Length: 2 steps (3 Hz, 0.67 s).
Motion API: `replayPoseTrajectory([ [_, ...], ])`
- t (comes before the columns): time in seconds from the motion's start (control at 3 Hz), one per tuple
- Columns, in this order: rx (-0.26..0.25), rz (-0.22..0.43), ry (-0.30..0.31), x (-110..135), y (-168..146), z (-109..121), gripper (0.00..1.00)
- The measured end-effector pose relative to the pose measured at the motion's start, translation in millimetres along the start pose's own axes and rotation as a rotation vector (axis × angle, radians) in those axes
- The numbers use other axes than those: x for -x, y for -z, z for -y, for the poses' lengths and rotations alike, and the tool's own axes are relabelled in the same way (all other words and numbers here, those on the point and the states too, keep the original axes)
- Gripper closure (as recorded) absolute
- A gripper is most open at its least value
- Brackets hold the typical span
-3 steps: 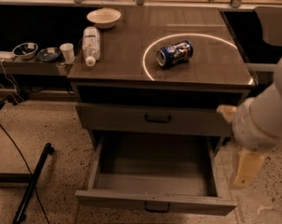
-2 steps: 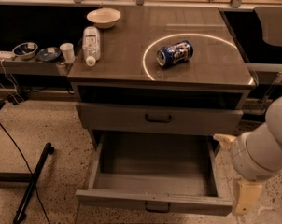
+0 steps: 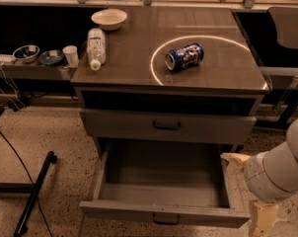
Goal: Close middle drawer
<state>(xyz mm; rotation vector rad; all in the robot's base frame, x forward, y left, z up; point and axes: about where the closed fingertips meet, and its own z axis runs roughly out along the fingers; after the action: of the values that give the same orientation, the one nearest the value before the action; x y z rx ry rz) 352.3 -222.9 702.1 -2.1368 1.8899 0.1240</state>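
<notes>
Speckled stone flooring surrounds a grey cabinet with a dark brown tabletop (image 3: pixel 213 68). Below that top's front edge, the wide grey middle drawer with a slim flat front and small dark pull (image 3: pixel 164 212) stands pulled far out, its deep bare box exposed, so the closing looks not yet begun. The robot's cream-coloured gripper (image 3: pixel 261 220) hangs low just beside the drawer's right front end, under and forward of the tabletop's front right corner; it is spread wide open.
</notes>
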Motion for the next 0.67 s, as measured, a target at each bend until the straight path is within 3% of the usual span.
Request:
replayPoseTrajectory([
  [0.33, 0.075, 0.027, -0.015, -9.8, -37.1, 0.1, 0.00],
  [0.67, 0.153, 0.105, -0.024, -20.1, -112.2, -17.7, 0.00],
])
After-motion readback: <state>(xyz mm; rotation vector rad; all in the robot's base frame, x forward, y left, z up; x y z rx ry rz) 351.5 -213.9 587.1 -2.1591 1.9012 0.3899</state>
